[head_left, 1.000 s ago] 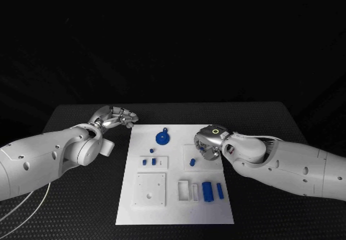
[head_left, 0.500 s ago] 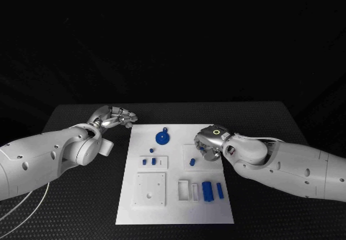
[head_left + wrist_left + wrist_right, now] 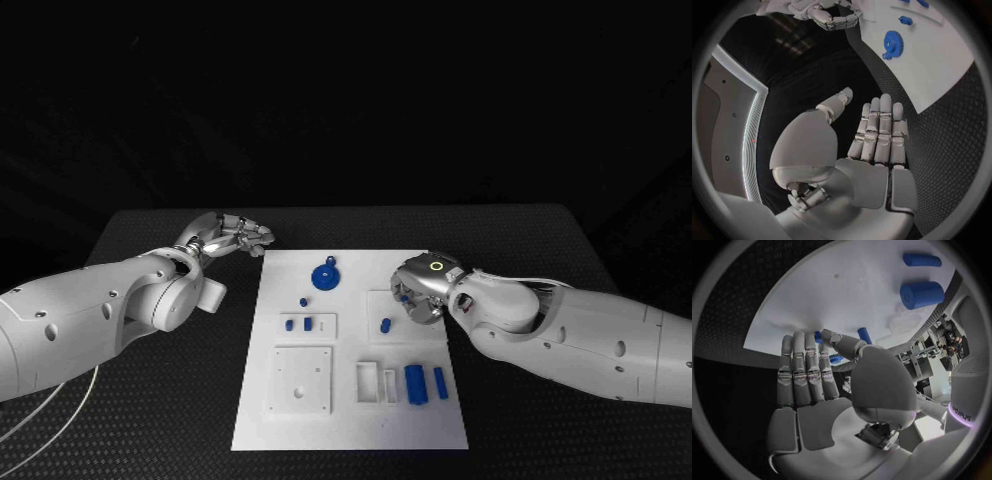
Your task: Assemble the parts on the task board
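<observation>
The white task board (image 3: 351, 420) lies in the middle of the table. On it are a blue gear with a handle (image 3: 325, 274), a small blue peg (image 3: 385, 324), two small blue pieces in a white block (image 3: 299, 323) and two blue cylinders (image 3: 414, 383) near white slots. My right hand (image 3: 420, 296) hovers over the board's right side, just beside the peg, fingertips and thumb pinching a small blue piece. In the right wrist view the peg (image 3: 864, 335) and a cylinder (image 3: 922, 294) lie beyond the flat palm (image 3: 811, 390). My left hand (image 3: 231, 236) is off the board by its far left corner, fingers extended (image 3: 879, 135), empty.
A white square plate with holes (image 3: 302, 379) sits on the board's near left. A tiny blue piece (image 3: 304, 300) lies below the gear. Black table (image 3: 159, 400) surrounds the board. The left wrist view shows the gear (image 3: 892, 44) and the board edge (image 3: 942, 80).
My right hand and forearm have crept slightly toward the near right. The left hand and the parts have stayed where they were.
</observation>
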